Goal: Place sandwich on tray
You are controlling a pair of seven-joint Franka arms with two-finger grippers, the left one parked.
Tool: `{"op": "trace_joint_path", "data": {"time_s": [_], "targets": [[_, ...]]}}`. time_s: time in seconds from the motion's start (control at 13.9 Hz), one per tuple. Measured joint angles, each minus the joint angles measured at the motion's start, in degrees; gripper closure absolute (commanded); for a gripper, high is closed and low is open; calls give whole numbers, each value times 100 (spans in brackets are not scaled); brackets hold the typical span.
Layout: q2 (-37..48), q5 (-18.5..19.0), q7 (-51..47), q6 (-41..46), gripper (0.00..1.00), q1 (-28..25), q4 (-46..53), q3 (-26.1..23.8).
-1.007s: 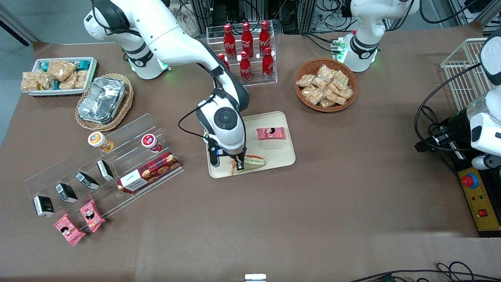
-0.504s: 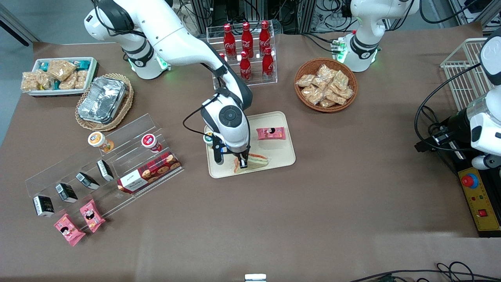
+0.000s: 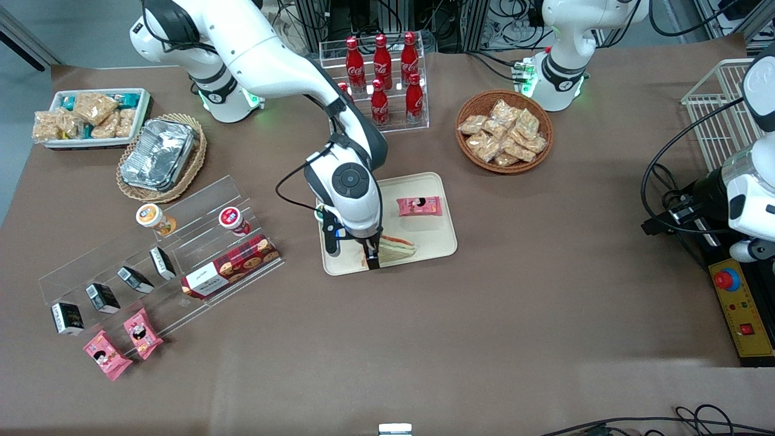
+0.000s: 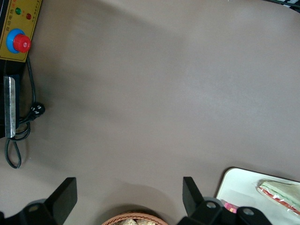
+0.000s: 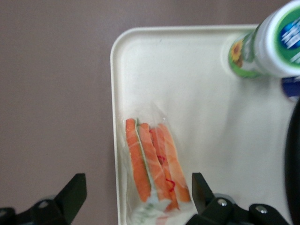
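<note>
We start wide, with the brown table [image 3: 484, 315]. Read it as a clock face, with six o'clock at the front camera. The right arm [image 3: 272, 54] reaches in from about eleven o'clock and bends down over the middle.

Under its wrist lies the cream tray [image 3: 433, 239], flat on the table, close to the centre. The wrist camera shows us one rounded corner of the low rim [image 5: 187, 84].

Now the gripper [image 3: 370, 257]. It hangs low over the tray's six o'clock edge. Its jaws are spread wide, and we see one finger [image 5: 75, 187] on each side of the sandwich. There's clear space between the pads and the wrap, so nothing is pinched.

The sandwich [image 3: 396, 248] is down on the tray, near that six o'clock rim. We can see its orange and green layers through the clear wrap [image 5: 152, 159].

A pink snack packet [image 3: 418, 206] sits at two o'clock on the tray, well apart from the sandwich. A small bottle with a green label [image 5: 267, 42] stands at the nine o'clock edge.
</note>
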State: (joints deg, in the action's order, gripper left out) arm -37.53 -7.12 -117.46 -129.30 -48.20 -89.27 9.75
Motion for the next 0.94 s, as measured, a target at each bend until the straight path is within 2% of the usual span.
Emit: {"op": "trace_joint_path", "data": {"time_s": [0.29, 0.5, 0.94], "targets": [[766, 1, 1101, 1154, 0, 38, 69, 22], [1493, 6, 2370, 2009, 0, 77, 110, 101], [3118, 95, 5844, 3454, 0, 1019, 129, 181]]}}
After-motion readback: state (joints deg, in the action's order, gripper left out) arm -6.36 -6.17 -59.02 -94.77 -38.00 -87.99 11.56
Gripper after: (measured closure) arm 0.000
